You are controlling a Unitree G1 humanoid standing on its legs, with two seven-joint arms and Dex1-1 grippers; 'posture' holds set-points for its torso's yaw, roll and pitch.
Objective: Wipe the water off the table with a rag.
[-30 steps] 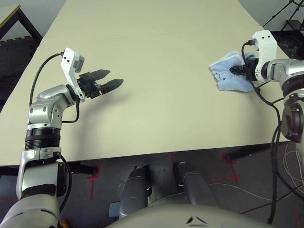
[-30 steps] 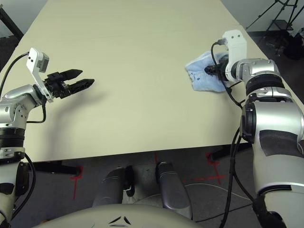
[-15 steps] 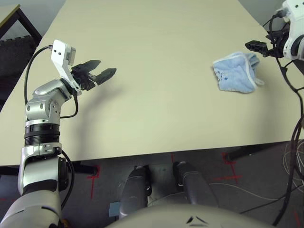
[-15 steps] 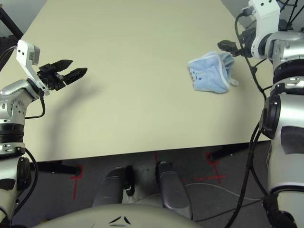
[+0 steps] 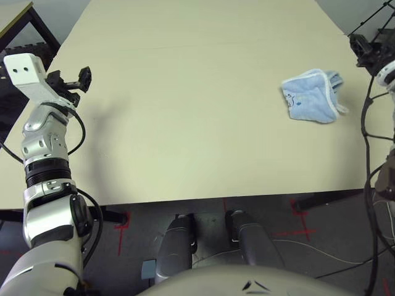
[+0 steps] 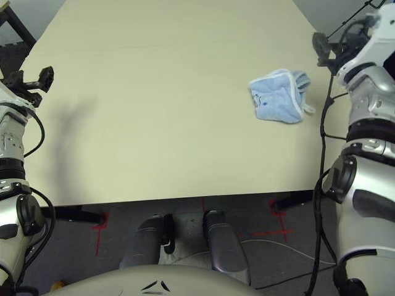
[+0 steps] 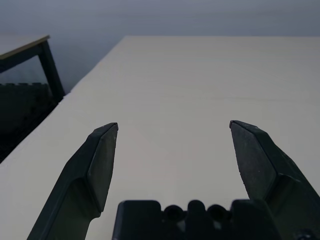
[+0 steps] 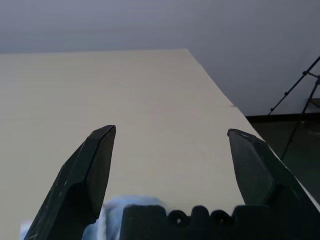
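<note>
The light blue rag (image 5: 311, 95) lies crumpled on the pale beige table (image 5: 197, 92) near its right edge, with nothing touching it. My right gripper (image 5: 364, 52) hangs open, raised above and beyond the table's right edge, apart from the rag. From the right wrist camera I see a bit of the rag (image 8: 112, 210) below the open fingers (image 8: 95, 170). My left gripper (image 5: 77, 79) is lifted over the table's left edge, open and empty, its fingers (image 7: 97, 165) spread wide. The water is out of view.
A dark side table (image 5: 18, 18) stands off the far left corner. A tripod (image 5: 376, 18) stands past the right edge. Black cables (image 5: 370, 123) hang from my right arm beside the table's right edge. Red tape marks (image 5: 123, 225) cross the floor under the front edge.
My right gripper let go of the rag, opened and rose away to the right; the rag stayed on the table. My left gripper lifted and drew back to the left edge.
</note>
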